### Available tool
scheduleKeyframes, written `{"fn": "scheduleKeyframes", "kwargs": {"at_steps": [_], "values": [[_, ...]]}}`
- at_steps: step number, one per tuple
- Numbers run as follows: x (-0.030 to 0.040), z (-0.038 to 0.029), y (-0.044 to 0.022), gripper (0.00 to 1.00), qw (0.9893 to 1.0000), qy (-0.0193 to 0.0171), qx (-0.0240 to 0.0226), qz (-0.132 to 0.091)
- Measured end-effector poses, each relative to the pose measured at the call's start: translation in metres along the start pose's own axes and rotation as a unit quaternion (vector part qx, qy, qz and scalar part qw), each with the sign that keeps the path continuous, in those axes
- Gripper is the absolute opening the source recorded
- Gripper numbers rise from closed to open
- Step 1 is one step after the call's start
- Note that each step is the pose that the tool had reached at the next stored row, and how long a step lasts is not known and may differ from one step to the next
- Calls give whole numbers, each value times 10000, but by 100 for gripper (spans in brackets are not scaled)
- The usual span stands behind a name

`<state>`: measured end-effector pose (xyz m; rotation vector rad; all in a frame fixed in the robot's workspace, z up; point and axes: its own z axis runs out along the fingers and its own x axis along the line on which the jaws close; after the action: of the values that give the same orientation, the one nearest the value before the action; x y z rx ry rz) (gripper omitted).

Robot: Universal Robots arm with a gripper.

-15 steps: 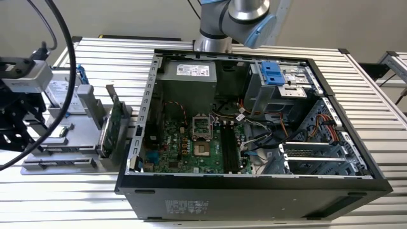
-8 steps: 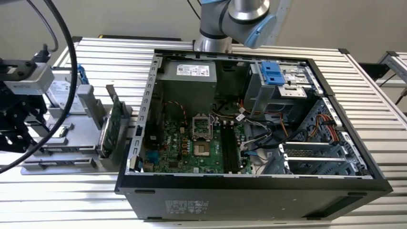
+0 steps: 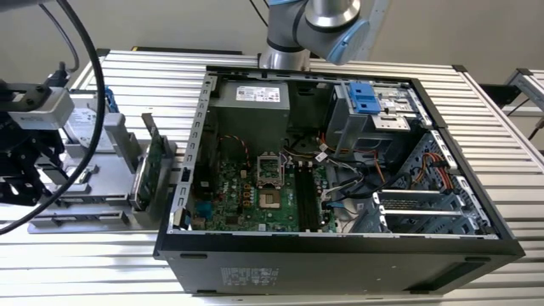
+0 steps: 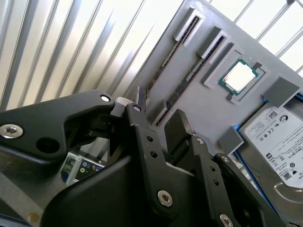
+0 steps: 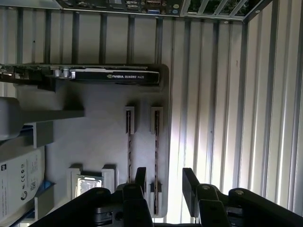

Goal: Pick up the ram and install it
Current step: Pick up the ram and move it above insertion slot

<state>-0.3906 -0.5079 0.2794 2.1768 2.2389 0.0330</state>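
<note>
The black two-finger gripper (image 5: pixel 164 172) hangs spread wide and empty above the flat grey holder tray (image 5: pixel 94 142), where the thin dark ram stick (image 5: pixel 155 142) stands on edge in its slot, just beside a second like stick (image 5: pixel 129 142).

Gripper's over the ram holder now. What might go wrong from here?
The open gripper hangs over the grey holder, where the ram and a second stick stand close together. The ram lies off-centre between the fingers, so one finger may strike the second stick. An uneven squeeze may tilt the ram in its slot.
</note>
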Motion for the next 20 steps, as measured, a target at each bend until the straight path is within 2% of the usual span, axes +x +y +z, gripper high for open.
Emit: {"fn": "scheduleKeyframes", "kwargs": {"at_steps": [20], "values": [[0, 92, -2, 100, 10000, 0, 0, 0]]}}
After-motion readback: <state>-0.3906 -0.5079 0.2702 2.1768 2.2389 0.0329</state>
